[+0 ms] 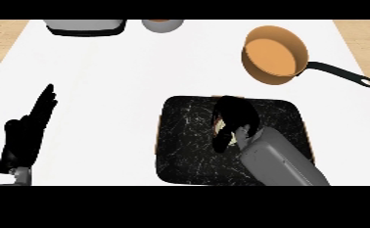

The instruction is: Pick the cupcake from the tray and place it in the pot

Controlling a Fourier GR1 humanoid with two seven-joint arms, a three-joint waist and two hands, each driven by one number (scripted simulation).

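Observation:
A black speckled tray (188, 144) lies at the lower middle of the white counter. My right hand (235, 117) is over the tray with its fingers curled down round the cupcake (218, 123), of which only a pale sliver shows between fingers and thumb. The orange pot (273, 55) with a black handle (339, 72) stands at the upper right, well apart from the hand. My left hand (25, 131) rests open at the left edge, fingers pointing up.
A grey appliance with a dark base (85, 27) sits at the back left edge. Beside it a small grey bowl (162, 25) shows at the back. Bare white counter lies between the tray and the pot.

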